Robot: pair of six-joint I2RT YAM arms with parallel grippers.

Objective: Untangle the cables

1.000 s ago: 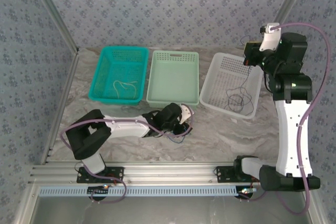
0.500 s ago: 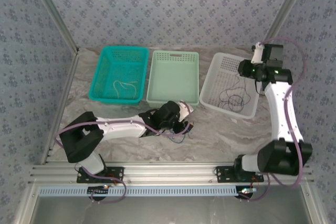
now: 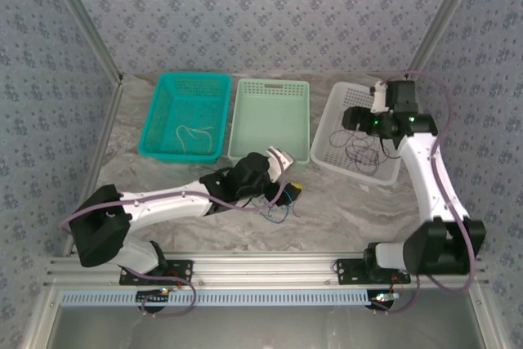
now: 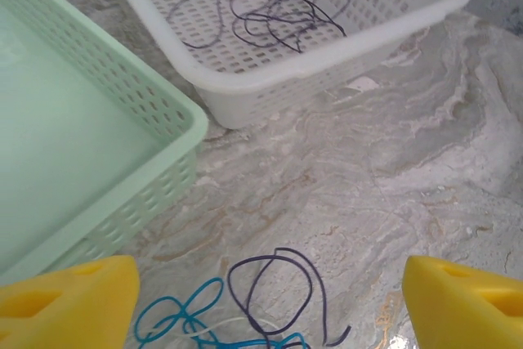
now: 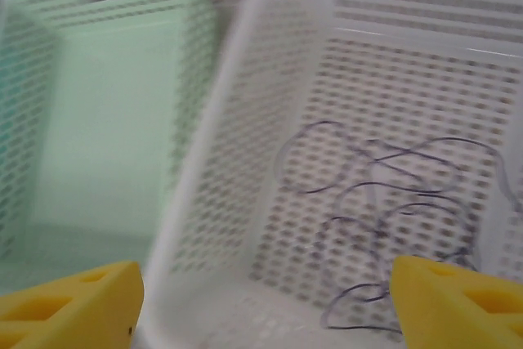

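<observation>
1. Hovering low over the grey-veined marble tabletop (image 3: 343, 202) with the left gripper (image 4: 261, 304) released, its yellow fingertips (image 4: 69, 296) spread wide at either edge of the wrist view; gripped nothing.
2. Lay on the stone beneath and between those fingertips: a small tangle of a thin blue cable (image 4: 184, 312), a looped dark purple-black cable (image 4: 282, 252) and a short whitish strand (image 4: 229, 324), crossing one another near the bottom of the wrist view.
3. Reached over the white perforated plastic basket (image 3: 331, 108) at the right of the row with the right gripper (image 5: 261, 300), likewise released, fingers far apart and empty.
4. Rested on that basket's floor: a thin dark purple wire (image 5: 392, 194) in loose overlapping loops, apart from the gripper above it.
5. Sat at the left of the row: a teal plastic basket (image 3: 184, 79), with a whitish-cream cable (image 3: 194, 134) curled on its floor.
6. Stood between the two: a pale green plastic basket (image 3: 272, 83), its near corner just beside the left gripper in the overhead view.
</observation>
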